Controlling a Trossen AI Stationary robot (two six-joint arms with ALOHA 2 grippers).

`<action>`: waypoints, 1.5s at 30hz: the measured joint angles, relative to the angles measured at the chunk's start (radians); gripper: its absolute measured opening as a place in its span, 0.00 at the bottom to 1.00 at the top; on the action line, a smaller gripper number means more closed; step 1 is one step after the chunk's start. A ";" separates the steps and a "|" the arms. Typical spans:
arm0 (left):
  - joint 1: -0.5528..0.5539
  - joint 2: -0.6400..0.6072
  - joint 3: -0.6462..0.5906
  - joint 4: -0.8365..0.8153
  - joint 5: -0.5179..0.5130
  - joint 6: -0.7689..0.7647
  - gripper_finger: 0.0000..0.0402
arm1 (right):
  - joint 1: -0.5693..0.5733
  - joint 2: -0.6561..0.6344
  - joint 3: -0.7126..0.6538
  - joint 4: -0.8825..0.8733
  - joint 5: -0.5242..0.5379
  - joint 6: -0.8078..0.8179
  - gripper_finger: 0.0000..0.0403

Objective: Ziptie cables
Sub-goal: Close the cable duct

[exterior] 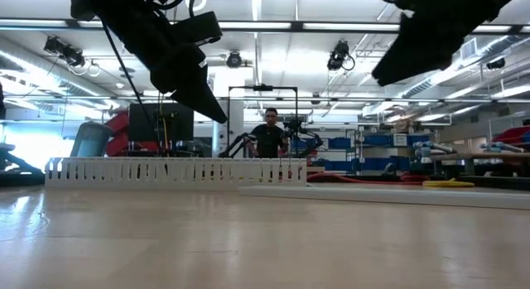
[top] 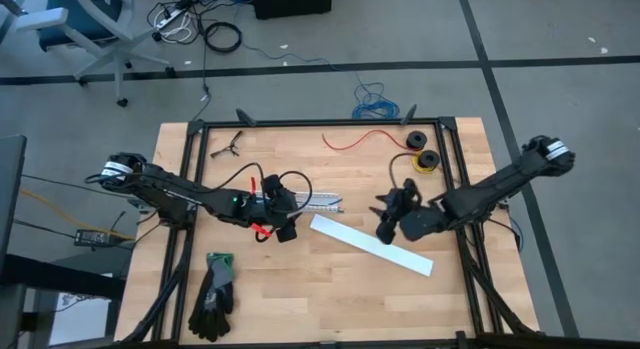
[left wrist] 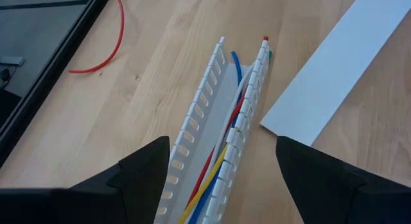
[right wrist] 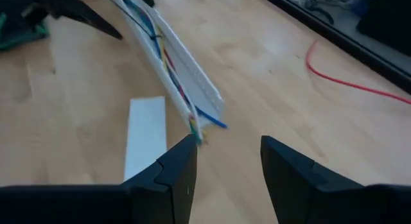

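Note:
A white slotted channel [top: 318, 200] lies on the table with the cables [left wrist: 226, 150] inside it, thin yellow, blue, red and white wires running along it. Their ends [right wrist: 210, 119] stick out of the channel's right end. My left gripper [top: 284, 215] is open and hangs above the channel's middle, one finger on either side and clear of it. My right gripper [top: 386, 221] is open too, raised just off the channel's right end [right wrist: 207, 103] and touching nothing. In the low view the left gripper [exterior: 203, 97] and the right gripper [exterior: 399, 64] both hang well above the channel [exterior: 174, 170].
A flat white cover strip [top: 371, 244] lies slanting on the table near the channel's right end. A single red wire [top: 358, 140] and two spools [top: 422, 152] sit toward the far edge. Dark gloves [top: 213, 294] lie near the front left. A person [exterior: 270, 133] stands in the room beyond.

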 joint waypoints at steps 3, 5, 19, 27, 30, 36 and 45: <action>0.000 0.000 0.000 0.004 0.000 -0.002 0.73 | -0.001 0.082 0.000 0.144 -0.005 -0.031 0.40; 0.000 0.000 0.000 0.007 0.000 -0.004 0.73 | -0.001 0.133 0.000 0.234 -0.031 -0.035 0.40; 0.000 0.000 0.000 -0.003 0.000 -0.021 0.74 | -0.078 0.442 0.000 0.686 -0.093 -0.302 0.39; 0.000 0.000 0.000 -0.022 0.000 -0.023 0.74 | -0.105 0.460 0.000 0.673 -0.102 -0.327 0.45; 0.000 0.000 0.000 -0.023 0.000 -0.023 0.73 | -0.103 0.460 0.000 0.633 -0.110 -0.328 0.52; 0.000 0.000 0.000 -0.022 0.000 -0.023 0.73 | -0.096 0.460 0.000 0.551 -0.202 -0.321 0.70; 0.000 0.000 0.000 -0.015 0.000 -0.024 0.74 | -0.119 0.462 0.000 0.485 -0.343 -0.285 0.92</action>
